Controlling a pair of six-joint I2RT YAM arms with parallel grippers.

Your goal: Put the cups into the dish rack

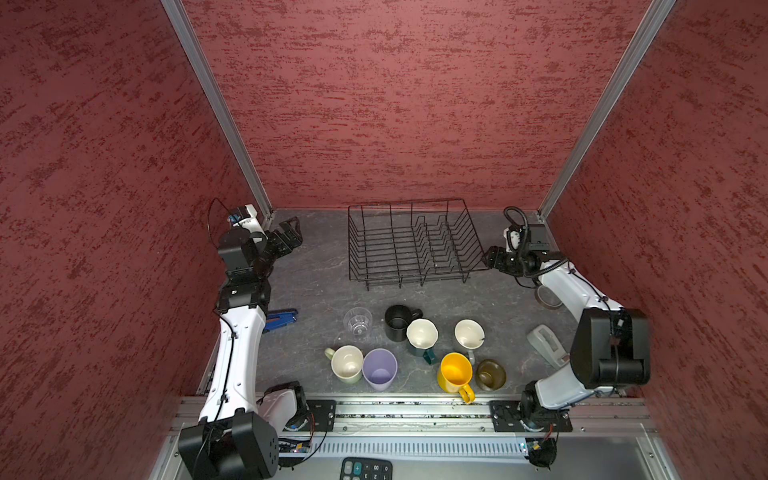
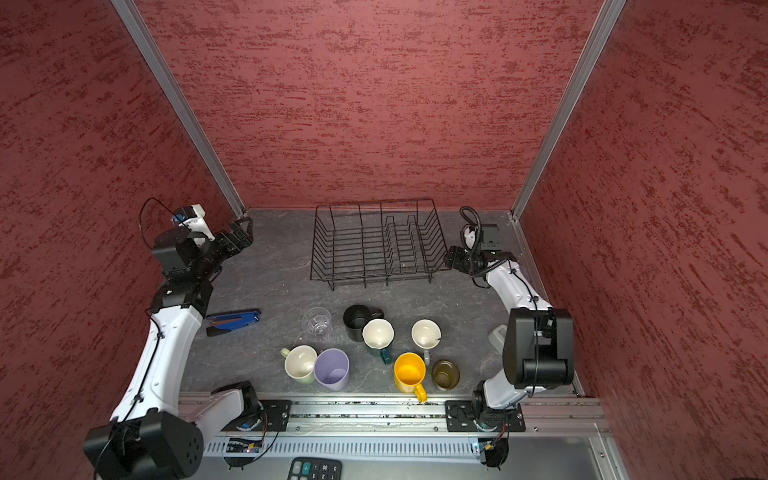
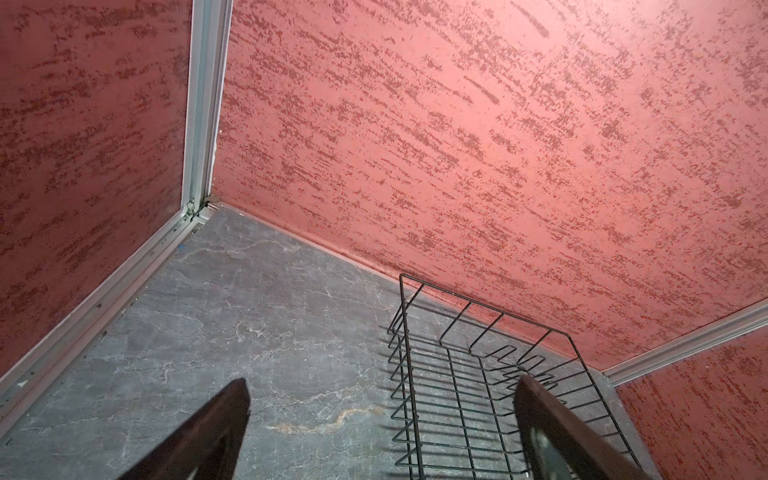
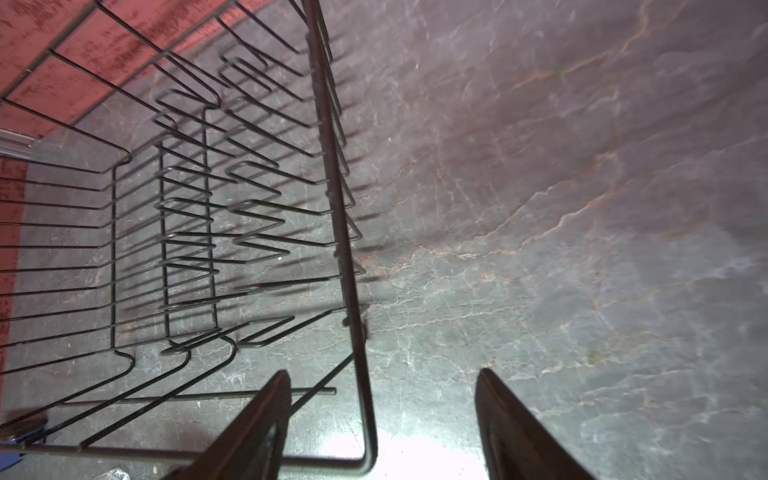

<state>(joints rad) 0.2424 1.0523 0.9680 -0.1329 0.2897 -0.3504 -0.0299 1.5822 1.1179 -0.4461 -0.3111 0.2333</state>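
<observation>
1. The dish rack [image 1: 399, 249] is seen upright on the table [image 1: 316, 270] with nothing in it. Its back rim is close to the rear wall, and its plate prongs are in its right half.
2. All eight cups are found in front of the dish rack, apart from it. A bare strip of table is left along its front rim.
3. Nearer the dish rack are lined up the glass [image 1: 357, 324], the black mug [image 1: 398, 322], the teal mug [image 1: 422, 334] and the grey mug [image 1: 468, 334].
4. Farther from the dish rack are set the pale-green mug [image 1: 347, 363], the lilac tumbler [image 1: 379, 368], the yellow mug [image 1: 456, 372] and the brown mug [image 1: 490, 374]. Little room is left between neighbours.
5. The left claw [image 3: 382, 382] is held well left of the dish rack, its jaws spread wide and empty. Open table is seen between it and the left rim.
6. The right claw [image 4: 382, 374] is placed at the dish rack's front right corner with its jaws parted. The corner rim wire is seen between the fingers but is clamped by neither.
7. A stapler [image 1: 280, 320] is seen to the front left of the dish rack, and a tape dispenser [image 1: 546, 345] to the front right.
</observation>
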